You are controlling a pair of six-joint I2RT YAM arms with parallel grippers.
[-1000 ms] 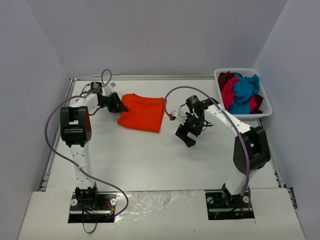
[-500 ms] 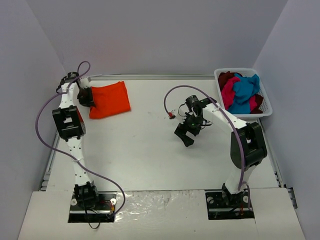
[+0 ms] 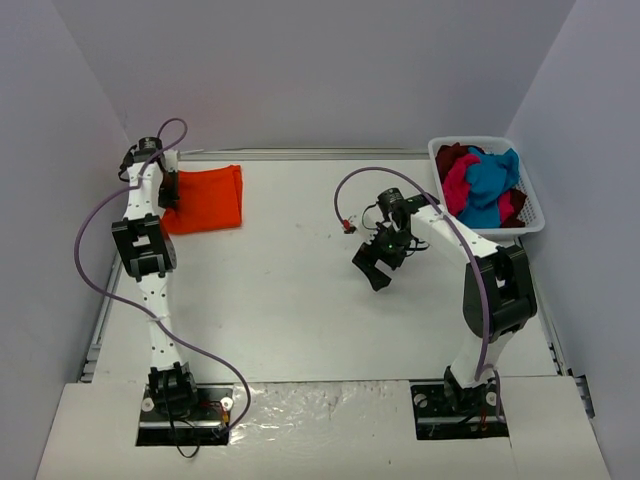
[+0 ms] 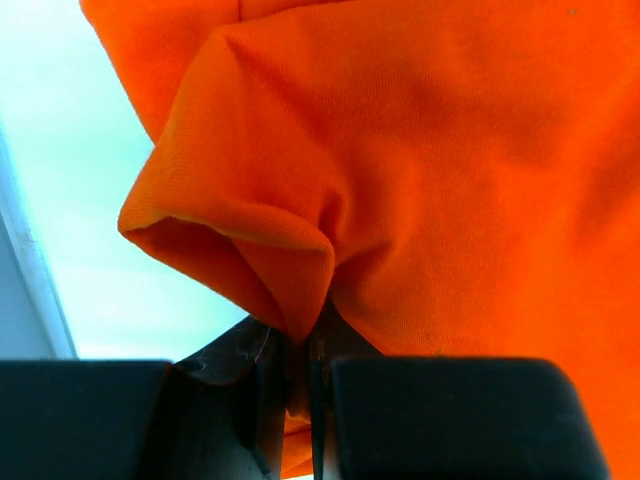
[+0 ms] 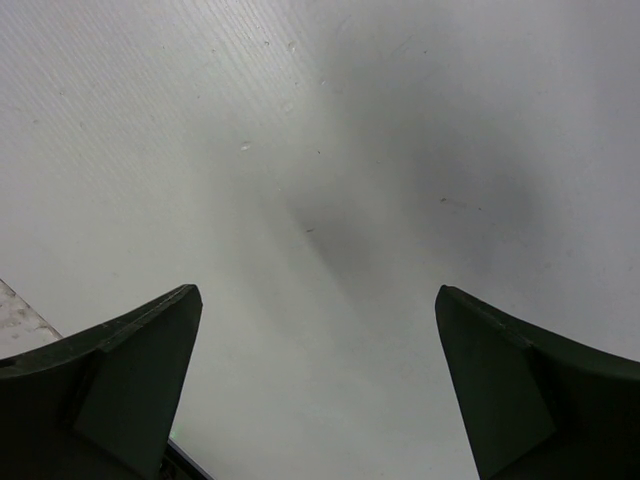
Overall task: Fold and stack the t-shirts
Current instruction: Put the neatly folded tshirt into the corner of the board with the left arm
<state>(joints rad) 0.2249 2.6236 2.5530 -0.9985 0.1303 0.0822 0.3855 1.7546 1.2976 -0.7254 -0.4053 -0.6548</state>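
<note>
Orange t-shirt [image 3: 205, 198] farther left than before, in pinch of left tool [image 4: 300, 352]; right tool [image 5: 315, 300] spread

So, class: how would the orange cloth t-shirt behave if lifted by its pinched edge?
Probably floppy: the bright orange cloth t-shirt puckers where the left claw pinches it. Likely light, being thin fabric; its folded layers might droop open.

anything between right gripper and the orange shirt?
Only bare table, as the top view shows. The orange t-shirt lies far left, pinched by the left gripper; the right gripper hangs open mid-table.
</note>
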